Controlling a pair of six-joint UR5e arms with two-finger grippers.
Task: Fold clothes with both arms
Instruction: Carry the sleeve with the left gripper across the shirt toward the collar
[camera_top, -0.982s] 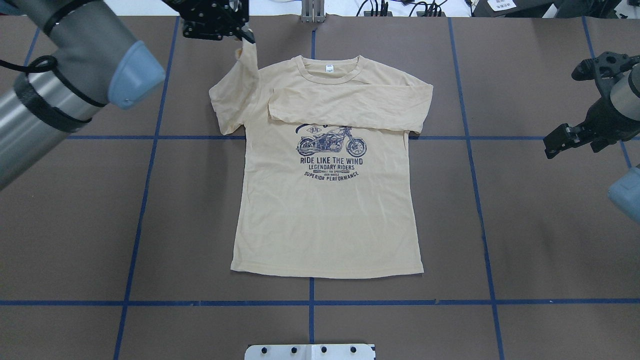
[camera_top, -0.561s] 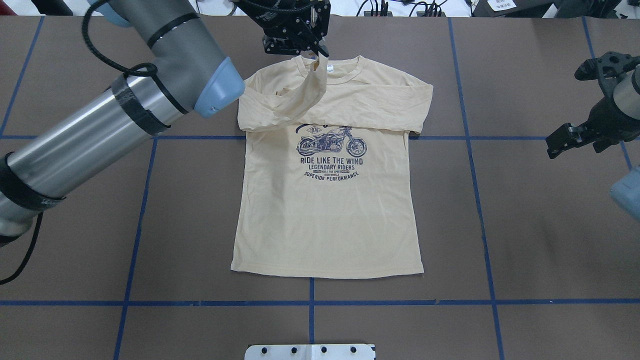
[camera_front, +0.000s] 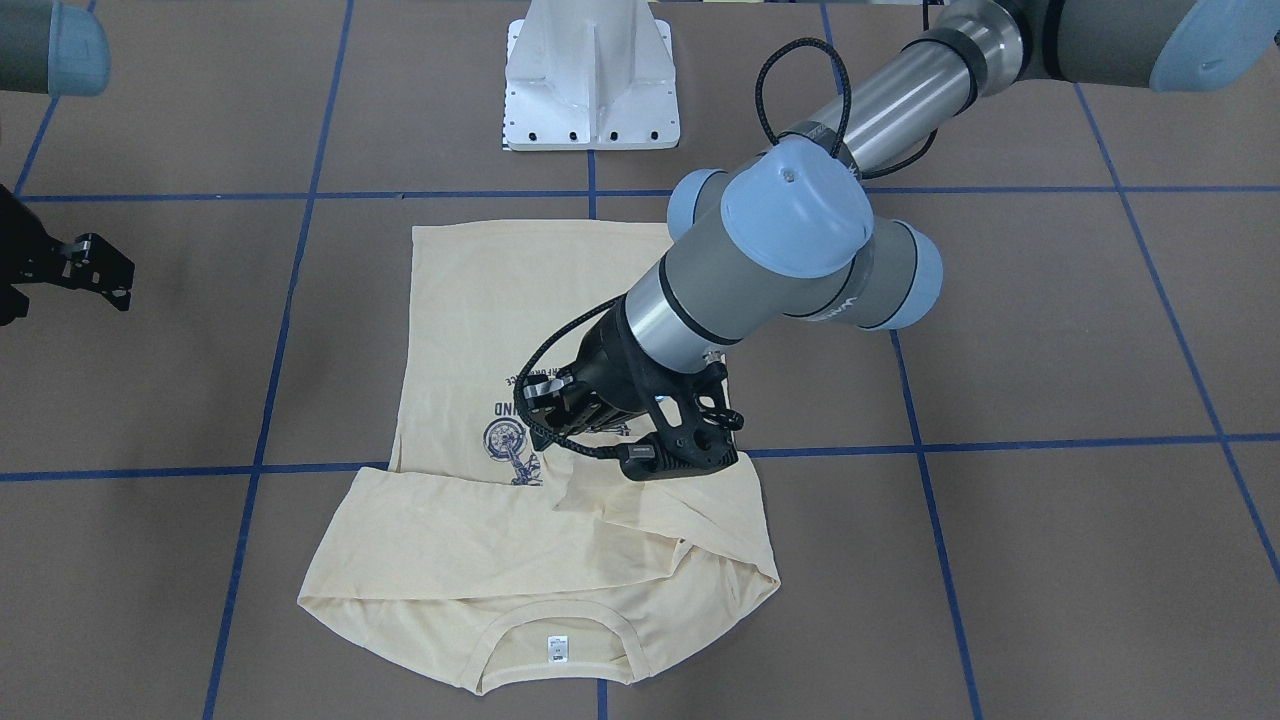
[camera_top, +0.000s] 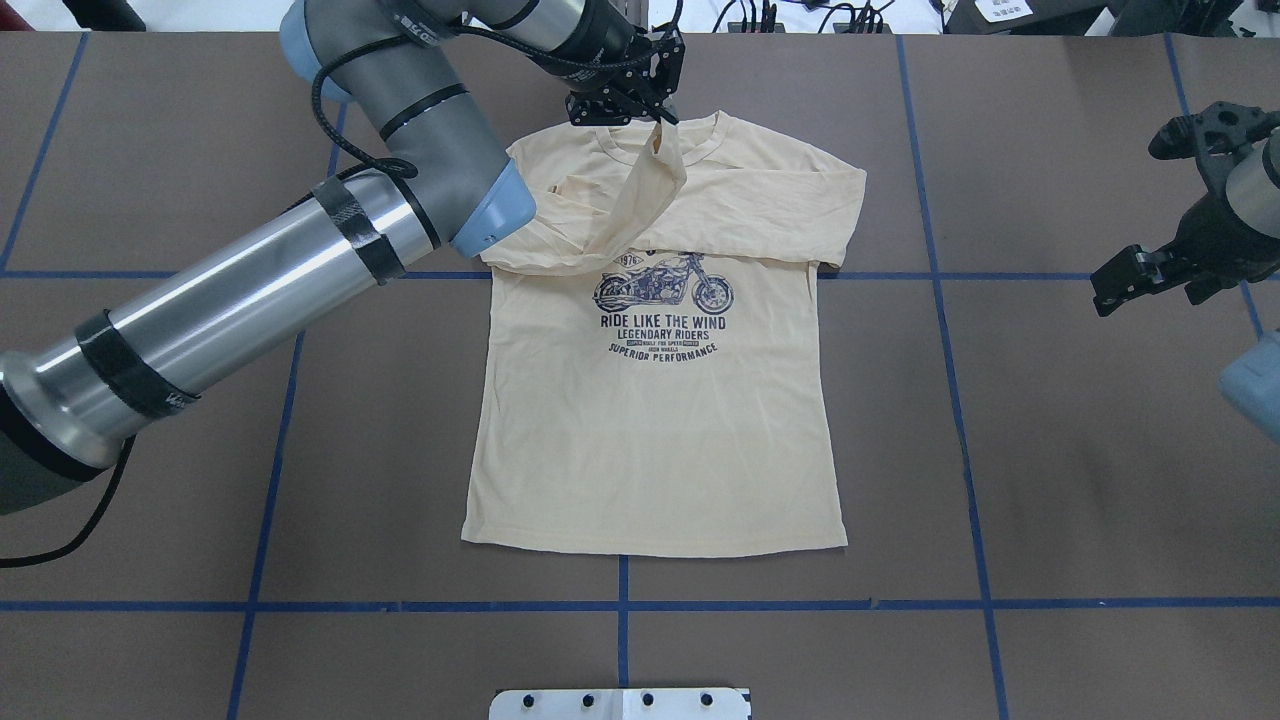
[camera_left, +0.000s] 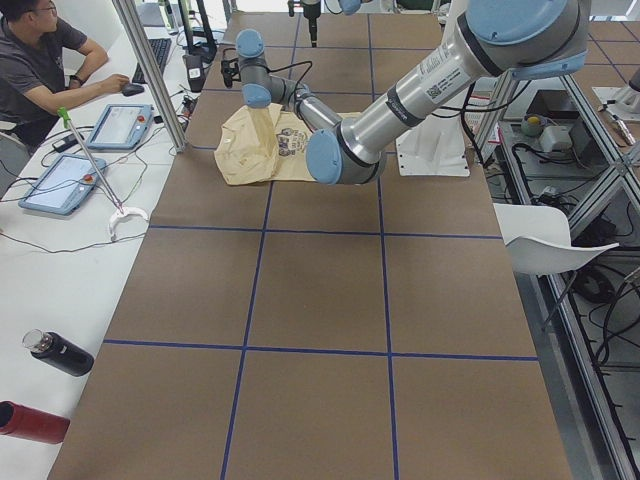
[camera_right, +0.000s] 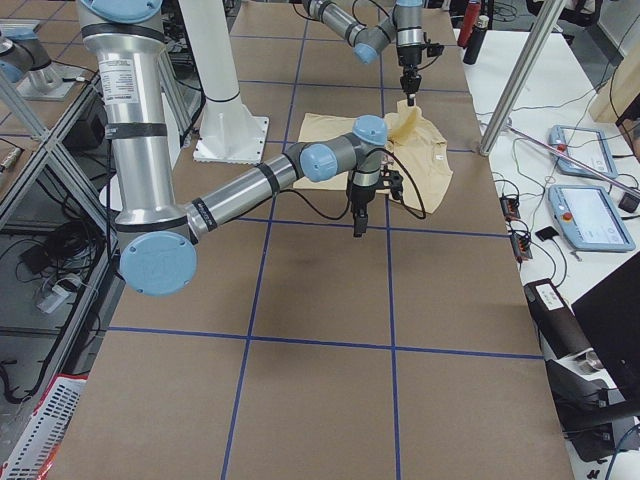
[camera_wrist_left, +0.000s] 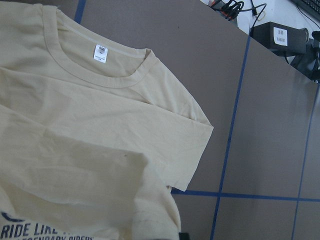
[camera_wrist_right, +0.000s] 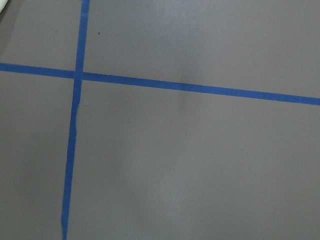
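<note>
The cream-yellow shirt (camera_top: 650, 430) lies flat, print up, with its neck label (camera_wrist_left: 100, 52) at the far end. One sleeve (camera_top: 760, 215) is folded across the chest. My left gripper (camera_top: 652, 118) hovers over the collar, shut on the cuff of the other sleeve (camera_top: 640, 205). That sleeve hangs from it diagonally over the chest. In the front-facing view the left wrist (camera_front: 650, 410) hides the fingertips above the shirt (camera_front: 470, 300). My right gripper (camera_top: 1105, 290) hangs open and empty over bare table, well off the shirt's right side.
The brown table top (camera_top: 1050, 480) is crossed by blue tape lines (camera_top: 800, 604). The white pedestal base (camera_front: 590, 90) stands at the robot's edge. A person (camera_left: 40, 60) sits at a side desk with tablets (camera_left: 65, 180) and bottles (camera_left: 55, 352) beyond the table's far edge.
My left gripper has carried the sleeve cuff rightward, from beyond the shirt's left shoulder to above the collar, so the sleeve now drapes over the chest. The right arm stayed still.
</note>
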